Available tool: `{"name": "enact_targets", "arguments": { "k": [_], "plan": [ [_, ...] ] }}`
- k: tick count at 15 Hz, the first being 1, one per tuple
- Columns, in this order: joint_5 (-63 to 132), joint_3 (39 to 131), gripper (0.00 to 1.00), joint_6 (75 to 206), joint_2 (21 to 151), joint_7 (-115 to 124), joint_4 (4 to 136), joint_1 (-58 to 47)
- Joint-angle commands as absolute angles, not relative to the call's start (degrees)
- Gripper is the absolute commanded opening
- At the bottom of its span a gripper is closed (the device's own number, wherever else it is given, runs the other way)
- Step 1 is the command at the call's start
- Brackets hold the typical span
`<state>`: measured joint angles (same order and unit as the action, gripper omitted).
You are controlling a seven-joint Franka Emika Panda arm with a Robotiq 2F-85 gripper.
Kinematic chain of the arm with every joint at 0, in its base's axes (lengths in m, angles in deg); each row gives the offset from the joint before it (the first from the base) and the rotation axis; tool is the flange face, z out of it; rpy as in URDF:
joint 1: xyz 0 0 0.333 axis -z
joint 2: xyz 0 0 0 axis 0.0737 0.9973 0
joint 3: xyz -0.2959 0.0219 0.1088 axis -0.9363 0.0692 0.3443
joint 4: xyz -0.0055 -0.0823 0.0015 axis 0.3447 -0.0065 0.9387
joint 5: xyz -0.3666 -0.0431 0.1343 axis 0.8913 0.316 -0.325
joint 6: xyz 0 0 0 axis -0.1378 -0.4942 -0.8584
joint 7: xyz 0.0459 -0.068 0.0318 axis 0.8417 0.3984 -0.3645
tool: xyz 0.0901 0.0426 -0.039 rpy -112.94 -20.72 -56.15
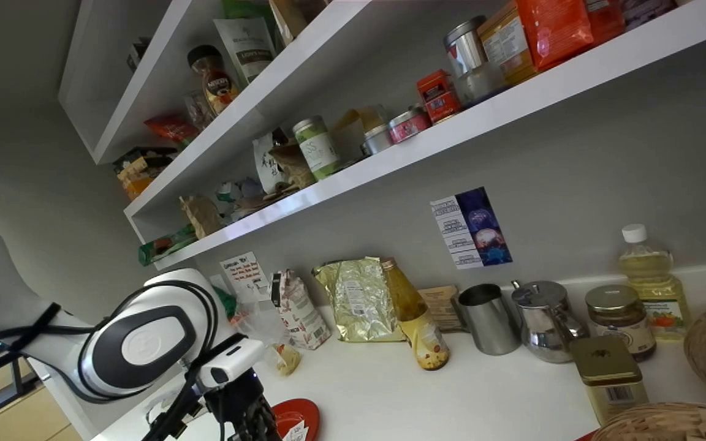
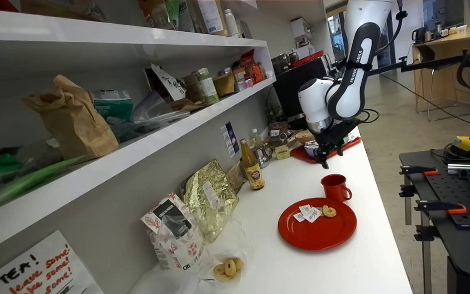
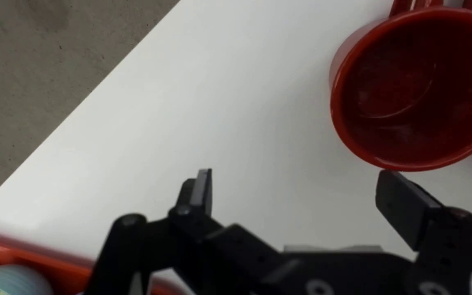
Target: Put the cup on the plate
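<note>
The red cup (image 2: 335, 187) is standing upright on the white counter (image 2: 267, 196), beyond the gripper (image 3: 295, 173) and lower than it, its mouth facing up and its handle (image 2: 348, 193) pointing toward the counter's open edge. In the wrist view it is sitting past the finger (image 3: 404, 205) at the right, that finger's tip showing right by the rim; an exterior view is showing cup and gripper apart. The gripper is hanging above the counter with its two fingers standing wide apart, white surface showing between them.

Farther from the gripper than the cup, the red plate (image 2: 316, 237) is lying flat just beside it; whether the two are touching, I cannot tell. White packets (image 2: 309, 213) and a tan ring (image 2: 329, 211) are resting on the plate's half nearer the gripper.

On the gripper's opposite side from the cup, a red tray (image 3: 35, 258) is holding a rounded pale object (image 3: 14, 282), only partly showing. Toward the wall from the gripper, a bottle (image 2: 252, 165) is standing, and a gold bag (image 2: 210, 200) is leaning farther off. The white arm (image 2: 353, 81) is reaching down to the gripper from above.
</note>
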<state>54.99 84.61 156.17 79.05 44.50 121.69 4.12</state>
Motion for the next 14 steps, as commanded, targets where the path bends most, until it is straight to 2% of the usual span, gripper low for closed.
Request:
{"name": "enact_targets", "arguments": {
  "k": [1,14],
  "plan": [
    [51.15,82.43,1.0,156.78,82.73,42.54,119.48,1.32],
    [40.17,81.63,1.0,155.31,86.89,35.82,118.53,-1.14]
  ]
}}
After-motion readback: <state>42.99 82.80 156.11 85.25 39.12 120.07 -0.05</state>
